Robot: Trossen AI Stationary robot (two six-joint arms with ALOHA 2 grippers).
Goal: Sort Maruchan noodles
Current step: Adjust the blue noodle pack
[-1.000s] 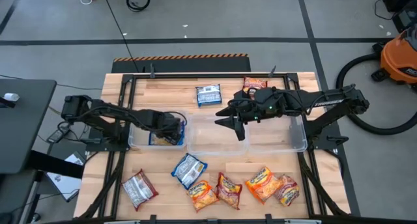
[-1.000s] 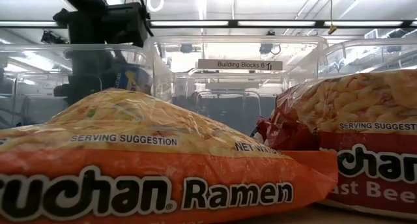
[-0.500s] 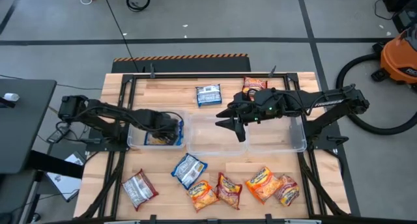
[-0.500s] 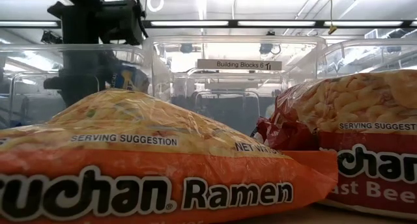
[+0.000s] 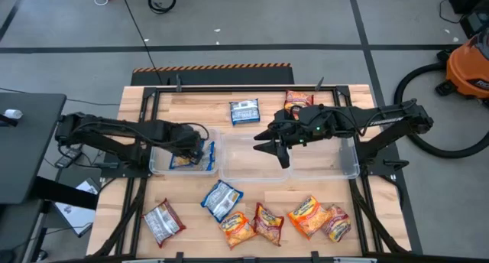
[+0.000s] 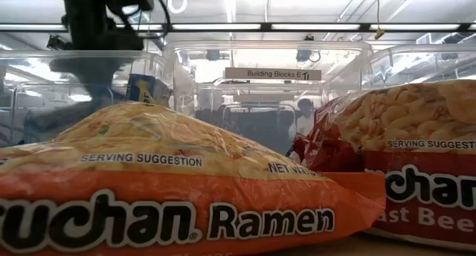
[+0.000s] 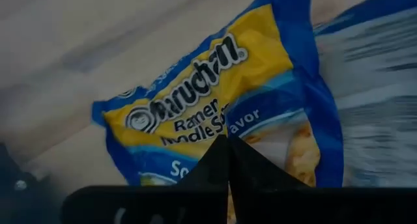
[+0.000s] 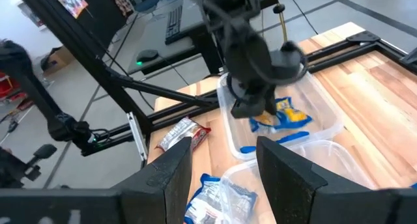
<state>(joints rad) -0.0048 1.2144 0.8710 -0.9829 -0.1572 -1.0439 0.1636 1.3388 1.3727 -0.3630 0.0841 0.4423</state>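
My left gripper is shut with a packet between its fingers and points down over the left clear bin. The blue-and-yellow Maruchan packet hangs from its fingers over that bin, where a blue-and-white one lies. The right wrist view shows the same packet beside the left gripper. My right gripper stands open above the middle bin. Several more packets lie flat on the table: a row at the near edge and two at the far side.
A third clear bin stands right of the middle one. An orange packet and a red one fill the low view's foreground. A silver-red packet lies near left. Bare wood shows between the bins and the near row.
My left gripper has risen out of the left bin. The blue-and-yellow packet has been lifted with it. My right arm has kept still.
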